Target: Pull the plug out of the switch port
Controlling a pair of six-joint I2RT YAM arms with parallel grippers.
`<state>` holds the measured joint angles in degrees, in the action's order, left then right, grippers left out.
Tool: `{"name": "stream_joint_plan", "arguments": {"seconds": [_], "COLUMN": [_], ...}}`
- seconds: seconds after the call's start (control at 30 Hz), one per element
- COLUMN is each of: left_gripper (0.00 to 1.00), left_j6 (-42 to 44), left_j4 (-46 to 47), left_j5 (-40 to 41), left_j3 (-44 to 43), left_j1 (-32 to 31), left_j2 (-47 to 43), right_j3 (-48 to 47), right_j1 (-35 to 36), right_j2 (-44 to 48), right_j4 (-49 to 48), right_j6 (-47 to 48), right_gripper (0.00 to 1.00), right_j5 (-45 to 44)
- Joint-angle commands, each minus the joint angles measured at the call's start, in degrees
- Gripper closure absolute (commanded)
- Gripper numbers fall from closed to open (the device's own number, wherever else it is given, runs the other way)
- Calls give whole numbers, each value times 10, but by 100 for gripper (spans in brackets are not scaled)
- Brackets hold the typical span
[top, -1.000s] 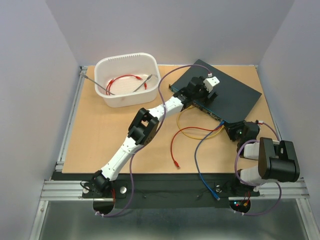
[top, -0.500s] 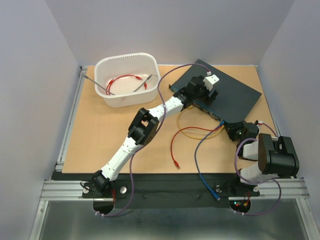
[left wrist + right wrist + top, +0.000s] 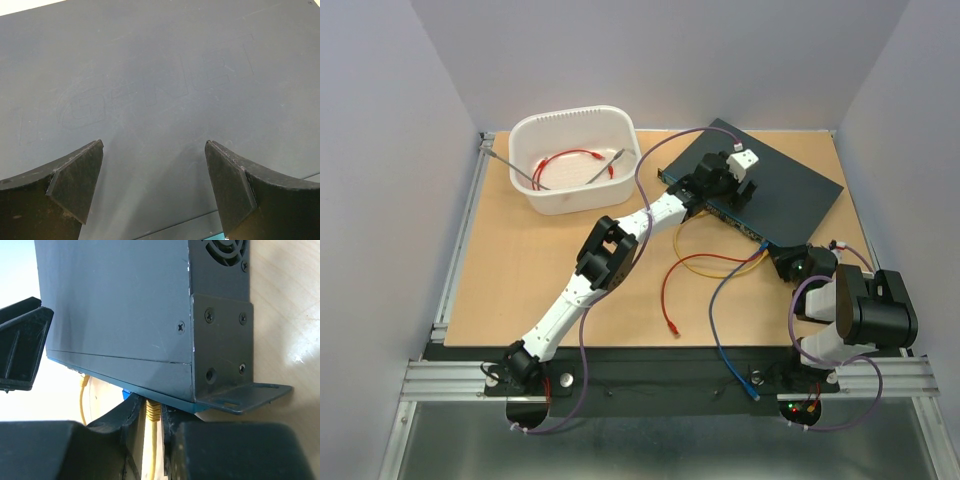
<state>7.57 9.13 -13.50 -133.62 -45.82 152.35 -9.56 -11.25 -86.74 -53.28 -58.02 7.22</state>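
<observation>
Wooden tabletop (image 3: 520,270) carries the switch (image 3: 790,185), a flat dark blue-grey box, at its far right. We see the left end effector (image 3: 152,149) spread open above it. Since the earlier frame, both arms have shifted a little. Only the right wrist view shows the right end effector (image 3: 151,406) pinching a yellow plug (image 3: 152,414) at the switch's edge.

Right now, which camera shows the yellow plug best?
Right wrist: the yellow plug sits pinched in the right claw under the switch edge. Top external shows only its cable, the plug hidden under the claw. Left wrist shows just the switch top.
</observation>
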Motion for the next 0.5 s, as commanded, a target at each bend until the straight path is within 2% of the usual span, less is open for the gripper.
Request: {"name": "stream_joint_plan", "arguments": {"seconds": [0.0, 0.2, 0.27, 0.4, 0.47], "left_gripper": [6, 2, 1, 1, 1], "left_j6": [5, 188, 321, 520, 569], "left_j4": [5, -138, -226, -393, -419], "left_j5": [-23, -116, -162, -175, -160], "left_j3": [-15, -25, -30, -33, -31], "left_j1": [-8, -7, -6, -8, -8], "left_j2": [-30, -74, -106, -137, -140], "right_j3": [-5, 6, 11, 15, 16], "right_j1": [-4, -4, -4, -4, -4], "right_j2": [-5, 11, 17, 17, 13], "right_j4": [-44, -44, -43, -43, -43], "right_j6": [22, 31, 35, 36, 35], "right_gripper": [100, 99, 100, 100, 100], "right_j5": [-47, -39, -34, -32, -31]}}
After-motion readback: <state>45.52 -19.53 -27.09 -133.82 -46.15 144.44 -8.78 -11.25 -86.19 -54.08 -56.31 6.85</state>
